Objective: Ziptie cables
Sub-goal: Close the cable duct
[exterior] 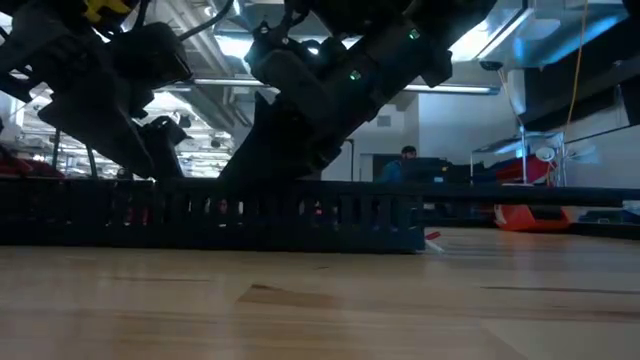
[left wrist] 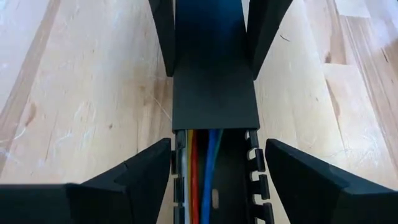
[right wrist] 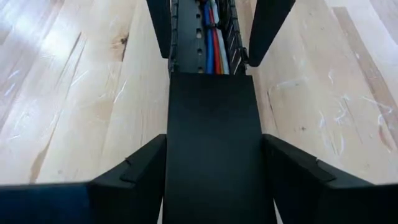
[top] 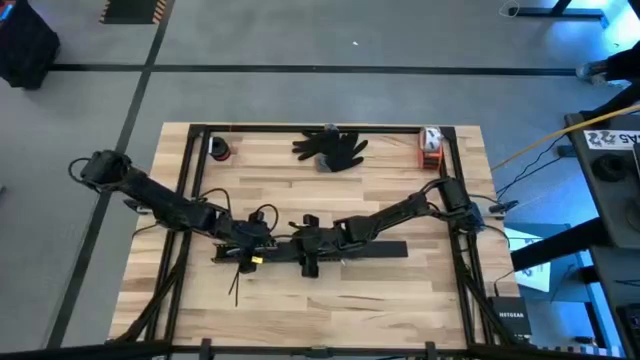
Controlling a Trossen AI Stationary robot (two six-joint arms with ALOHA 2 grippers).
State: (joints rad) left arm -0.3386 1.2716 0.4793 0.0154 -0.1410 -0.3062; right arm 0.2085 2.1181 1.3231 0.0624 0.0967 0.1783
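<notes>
The cables (left wrist: 198, 168) lie side by side inside a black slotted channel (top: 375, 249) in the middle of the wooden tabletop (top: 400, 300): pale, yellow, red and blue strands running straight along it, partly hidden under a flat black cover (right wrist: 211, 130). The left end effector (left wrist: 214, 171) straddles the channel with fingers spread, not clamping. The right end effector (right wrist: 211, 165) straddles the cover, also spread.

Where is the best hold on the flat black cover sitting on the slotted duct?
Its two long edges, pincer coming from above: the cover lies flat and narrow along the duct, with bare table on both sides.
</notes>
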